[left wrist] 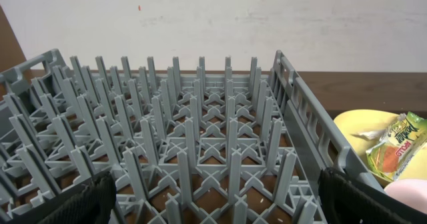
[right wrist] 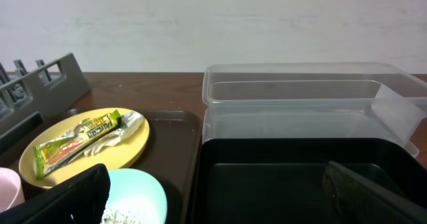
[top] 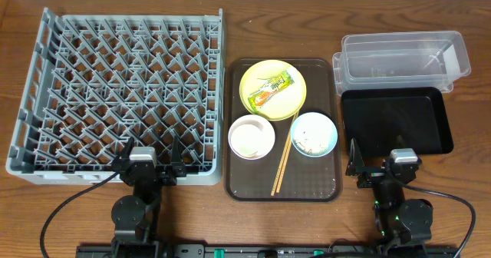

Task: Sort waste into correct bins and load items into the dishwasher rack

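The grey dishwasher rack (top: 123, 89) fills the left of the table and holds nothing. On the brown serving tray (top: 326, 189) sit a yellow-green plate (top: 265, 77) with the snack wrapper (top: 272, 89) on it, a whitish-pink bowl (top: 252, 136), a light blue bowl (top: 314, 133) with rice scraps (top: 307, 143), and chopsticks (top: 283, 157). The clear tub (top: 403, 56) and the black tray (top: 395, 120) stand at the right. My left gripper (top: 149, 160) is open at the rack's near edge. My right gripper (top: 381, 166) is open at the black tray's near edge. The wrapper also shows in both wrist views (left wrist: 393, 147) (right wrist: 83, 137).
The rack's near wall and pegs (left wrist: 200, 137) stand right in front of my left gripper. The brown tray lies between rack and bins. Bare wooden table (top: 468, 189) runs along the front and right edges. A pale wall (right wrist: 213, 24) is behind.
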